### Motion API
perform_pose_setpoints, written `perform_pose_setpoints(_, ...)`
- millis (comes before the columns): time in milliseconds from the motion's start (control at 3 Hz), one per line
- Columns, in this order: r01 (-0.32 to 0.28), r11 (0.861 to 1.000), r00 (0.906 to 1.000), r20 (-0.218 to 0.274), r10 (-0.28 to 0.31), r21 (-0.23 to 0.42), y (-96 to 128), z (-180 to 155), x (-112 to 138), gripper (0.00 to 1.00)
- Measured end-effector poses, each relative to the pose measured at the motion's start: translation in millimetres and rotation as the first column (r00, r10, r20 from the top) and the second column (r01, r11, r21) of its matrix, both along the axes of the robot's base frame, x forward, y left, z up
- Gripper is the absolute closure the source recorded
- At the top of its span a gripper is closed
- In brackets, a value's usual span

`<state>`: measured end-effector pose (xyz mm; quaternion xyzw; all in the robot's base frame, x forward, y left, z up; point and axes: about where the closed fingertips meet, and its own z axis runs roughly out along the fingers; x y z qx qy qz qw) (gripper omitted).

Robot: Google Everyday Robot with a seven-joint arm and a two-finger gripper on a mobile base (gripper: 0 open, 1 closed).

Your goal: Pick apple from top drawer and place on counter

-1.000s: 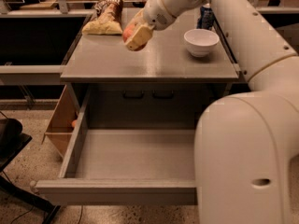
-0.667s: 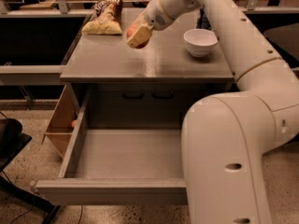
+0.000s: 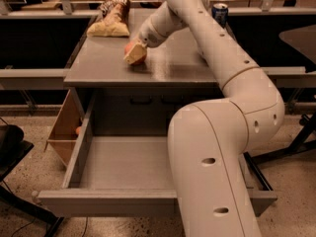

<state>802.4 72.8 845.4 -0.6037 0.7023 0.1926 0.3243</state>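
The top drawer (image 3: 123, 164) is pulled open below the counter, and its flat grey bottom shows nothing on it. My gripper (image 3: 134, 54) is down at the counter (image 3: 173, 70), left of its middle. It is shut on the apple (image 3: 129, 48), a small red-orange fruit showing behind the tan fingers (image 3: 135, 56). The apple sits at or just above the counter surface. My arm reaches over the counter from the right.
A yellow chip bag (image 3: 111, 21) lies at the counter's back left. A soda can (image 3: 220, 13) stands at the back right. A tan wooden box (image 3: 64, 127) sits left of the drawer. My white arm covers the drawer's right side.
My gripper has moved down and to the left with the apple, from above the counter to its surface. My arm now hides the white bowl.
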Motion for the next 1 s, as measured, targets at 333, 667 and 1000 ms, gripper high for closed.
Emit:
perform_pose_setpoints(333,0.0,1.0,1.0,0.0,0.0,0.0,0.0,4.5,0.0,0.73)
perform_pose_setpoints(667,0.0,1.0,1.0,0.0,0.0,0.0,0.1,4.5,0.0,0.5)
perform_pose_setpoints(1000,0.0,1.0,1.0,0.0,0.0,0.0,0.1,4.4,0.0,0.27)
